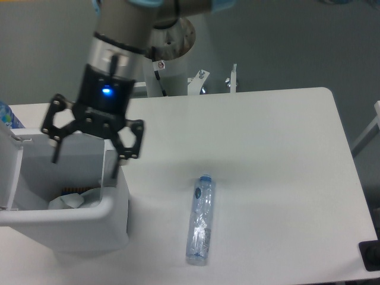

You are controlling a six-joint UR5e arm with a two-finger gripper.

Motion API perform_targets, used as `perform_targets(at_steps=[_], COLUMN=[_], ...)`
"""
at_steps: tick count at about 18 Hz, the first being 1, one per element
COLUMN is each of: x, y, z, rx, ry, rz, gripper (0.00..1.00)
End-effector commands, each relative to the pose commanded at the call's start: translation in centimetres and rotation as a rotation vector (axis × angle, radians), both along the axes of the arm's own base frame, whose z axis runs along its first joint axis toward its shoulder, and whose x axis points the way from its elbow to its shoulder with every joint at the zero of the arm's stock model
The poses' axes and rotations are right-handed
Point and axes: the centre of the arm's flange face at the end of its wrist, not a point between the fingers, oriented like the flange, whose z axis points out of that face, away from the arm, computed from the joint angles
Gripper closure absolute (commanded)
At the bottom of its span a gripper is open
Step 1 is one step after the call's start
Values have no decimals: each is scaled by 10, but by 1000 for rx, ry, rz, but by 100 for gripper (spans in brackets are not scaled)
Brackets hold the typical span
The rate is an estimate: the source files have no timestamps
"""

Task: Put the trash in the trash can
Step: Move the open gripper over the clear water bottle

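White tabletop (pixel 267 130) fills the scene, smooth and matte. At its front left corner stands the bin (pixel 71 222), rounded plastic, with the crumpled napkin (pixel 74 200) lying inside. Above its rim the gripper (pixel 89 159) hangs with fingers spread wide, holding nothing. Off to its right, near the front edge, lies the crinkled clear bottle (pixel 200 219), long axis front-to-back, blue cap toward the back.

1 napkin (pixel 68 201), 1 bottle (pixel 200 218), 1 trash can (pixel 89 222), 1 table (pixel 267 148)

Crinkled clear plastic bottle (pixel 200 221), smooth white plastic bin (pixel 89 221), matt table (pixel 267 148)
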Motion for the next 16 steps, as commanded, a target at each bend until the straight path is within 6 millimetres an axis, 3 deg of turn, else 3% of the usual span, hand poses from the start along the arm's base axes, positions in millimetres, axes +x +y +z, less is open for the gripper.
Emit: perform_targets(at_steps=[6,9,12,16], x=[-70,-91,-116,-137], y=[-34,-41,-38,-25], z=[-9,-11,-34,-79], rx=[-36,-41,-132,-208], ry=[-9,4,97,140], rz=[185,212,234,157], gripper=[0,0,0,0])
